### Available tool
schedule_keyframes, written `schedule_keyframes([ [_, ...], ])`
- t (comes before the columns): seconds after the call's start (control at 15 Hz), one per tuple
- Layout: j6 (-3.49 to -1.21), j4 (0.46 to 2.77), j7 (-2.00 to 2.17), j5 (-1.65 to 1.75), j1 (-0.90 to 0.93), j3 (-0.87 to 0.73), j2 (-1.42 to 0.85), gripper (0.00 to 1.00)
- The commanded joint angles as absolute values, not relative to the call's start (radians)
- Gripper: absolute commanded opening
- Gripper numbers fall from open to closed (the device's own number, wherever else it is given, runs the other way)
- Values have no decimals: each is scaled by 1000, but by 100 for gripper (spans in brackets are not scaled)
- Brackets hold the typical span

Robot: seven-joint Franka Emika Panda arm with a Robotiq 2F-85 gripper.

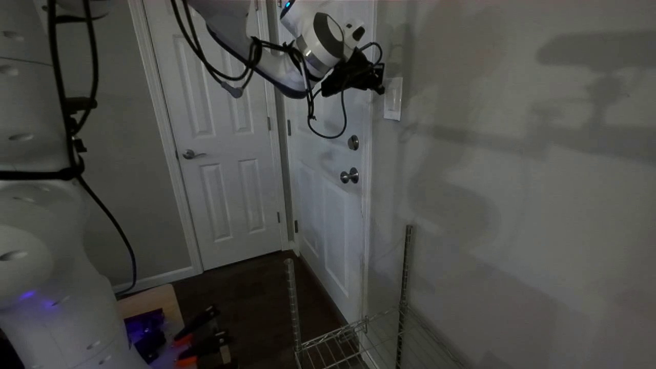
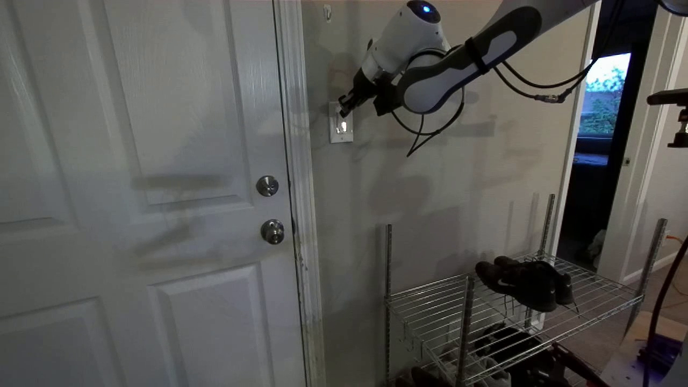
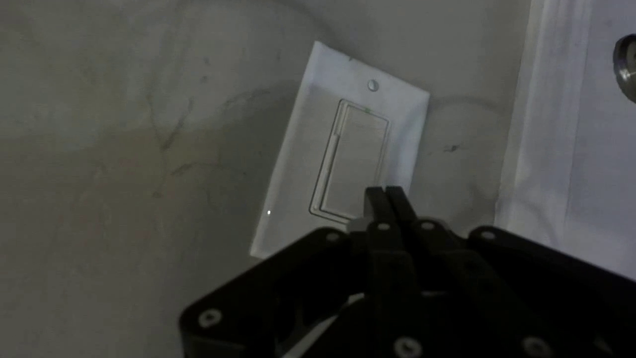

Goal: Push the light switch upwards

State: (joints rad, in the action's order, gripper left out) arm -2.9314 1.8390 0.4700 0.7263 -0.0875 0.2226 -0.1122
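The light switch is a small white wall plate with a flat rocker. It shows on the wall beside the door in both exterior views [image 1: 393, 102] [image 2: 341, 137]. In the wrist view the light switch [image 3: 355, 154] stands tilted, and my fingers cover part of one end. My black gripper [image 3: 385, 191] is shut with its fingertips together and nothing between them. In an exterior view the gripper [image 2: 344, 106] is in front of the plate's upper part. The gripper also shows close beside the plate [image 1: 380, 91]. I cannot tell whether the fingertips touch it.
A white door [image 2: 183, 226] with a deadbolt [image 2: 267, 186] and a round knob [image 2: 272, 231] is beside the switch. A wire shelf [image 2: 430, 301] with dark shoes [image 2: 527, 282] stands below the arm along the wall. Cables [image 1: 328, 136] hang from the wrist.
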Motion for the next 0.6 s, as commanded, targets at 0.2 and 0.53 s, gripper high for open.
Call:
schedule_keyframes([
  [0.2, -2929, 1779, 542, 768, -75, 195, -172, 4],
  [0.53, -2939, 1759, 573, 800, -65, 176, -184, 5],
])
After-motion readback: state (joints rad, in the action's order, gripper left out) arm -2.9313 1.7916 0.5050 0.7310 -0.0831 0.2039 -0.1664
